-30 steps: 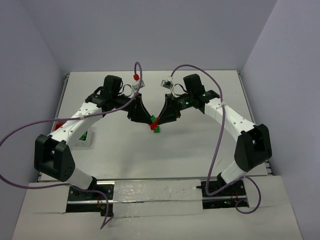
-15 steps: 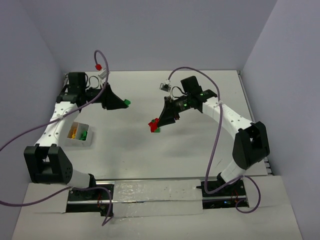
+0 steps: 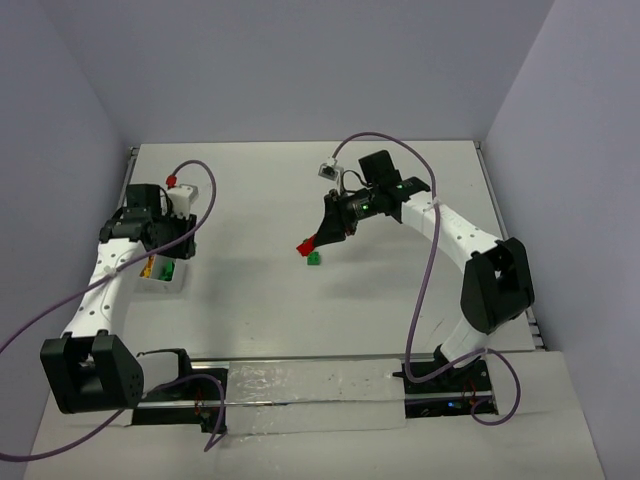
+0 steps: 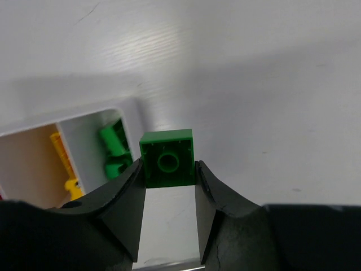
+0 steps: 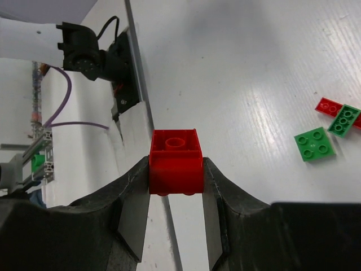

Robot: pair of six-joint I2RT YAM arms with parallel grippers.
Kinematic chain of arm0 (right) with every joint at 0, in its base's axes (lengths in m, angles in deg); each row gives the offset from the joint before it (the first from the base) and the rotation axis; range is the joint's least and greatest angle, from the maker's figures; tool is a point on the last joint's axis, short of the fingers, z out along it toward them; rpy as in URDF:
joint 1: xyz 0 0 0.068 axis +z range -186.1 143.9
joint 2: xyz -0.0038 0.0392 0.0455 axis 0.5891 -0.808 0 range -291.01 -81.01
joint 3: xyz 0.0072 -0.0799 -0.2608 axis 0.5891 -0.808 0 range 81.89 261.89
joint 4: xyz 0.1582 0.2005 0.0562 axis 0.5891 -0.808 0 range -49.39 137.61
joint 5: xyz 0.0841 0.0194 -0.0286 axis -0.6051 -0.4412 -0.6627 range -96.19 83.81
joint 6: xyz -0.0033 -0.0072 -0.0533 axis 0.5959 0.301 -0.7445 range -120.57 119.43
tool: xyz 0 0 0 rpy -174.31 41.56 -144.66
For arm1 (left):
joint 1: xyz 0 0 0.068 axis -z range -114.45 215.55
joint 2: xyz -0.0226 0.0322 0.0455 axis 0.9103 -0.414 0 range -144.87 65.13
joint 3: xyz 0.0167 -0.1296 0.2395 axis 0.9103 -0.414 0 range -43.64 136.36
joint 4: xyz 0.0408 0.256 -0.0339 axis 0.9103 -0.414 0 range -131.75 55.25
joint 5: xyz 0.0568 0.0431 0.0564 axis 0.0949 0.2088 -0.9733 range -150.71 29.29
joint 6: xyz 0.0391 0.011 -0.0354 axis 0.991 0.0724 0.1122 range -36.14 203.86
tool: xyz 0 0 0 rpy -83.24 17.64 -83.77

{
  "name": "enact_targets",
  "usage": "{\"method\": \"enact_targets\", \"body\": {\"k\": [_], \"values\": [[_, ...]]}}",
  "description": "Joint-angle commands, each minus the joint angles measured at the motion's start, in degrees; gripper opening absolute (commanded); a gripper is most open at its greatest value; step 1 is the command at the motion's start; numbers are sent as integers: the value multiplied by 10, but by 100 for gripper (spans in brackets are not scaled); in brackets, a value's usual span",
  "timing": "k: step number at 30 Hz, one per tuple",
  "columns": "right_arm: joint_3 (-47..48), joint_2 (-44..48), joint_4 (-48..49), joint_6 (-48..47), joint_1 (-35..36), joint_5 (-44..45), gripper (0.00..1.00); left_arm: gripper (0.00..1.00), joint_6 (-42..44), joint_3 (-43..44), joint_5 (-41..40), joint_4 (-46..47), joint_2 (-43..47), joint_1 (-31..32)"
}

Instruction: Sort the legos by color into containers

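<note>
My left gripper (image 4: 167,169) is shut on a small green lego (image 4: 167,158) and holds it just beside the white divided container (image 4: 131,114). In the top view this gripper (image 3: 179,250) is at the container's (image 3: 158,281) right edge. The container holds green legos (image 4: 113,148) in one compartment and yellow ones (image 4: 62,164) in another. My right gripper (image 5: 176,176) is shut on a red lego (image 5: 176,161) and holds it above mid-table; it also shows in the top view (image 3: 306,246). A green lego (image 3: 314,258) lies just below it.
Loose flat pieces lie on the table in the right wrist view: a green plate (image 5: 313,144), a red plate (image 5: 328,106) and a second green plate (image 5: 344,119). The container stands near the table's left edge.
</note>
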Motion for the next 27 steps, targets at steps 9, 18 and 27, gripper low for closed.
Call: {"method": "enact_targets", "body": {"k": [9, 18, 27], "values": [[25, -7, 15, 0, 3, 32, 0, 12, 2, -18, -225, 27, -43, -14], [37, -12, 14, 2, 4, 33, 0, 55, 19, -18, -208, 11, -44, -16], [43, -13, 82, 80, 3, 11, 0, 73, 28, 58, -65, -32, -12, -16]]}}
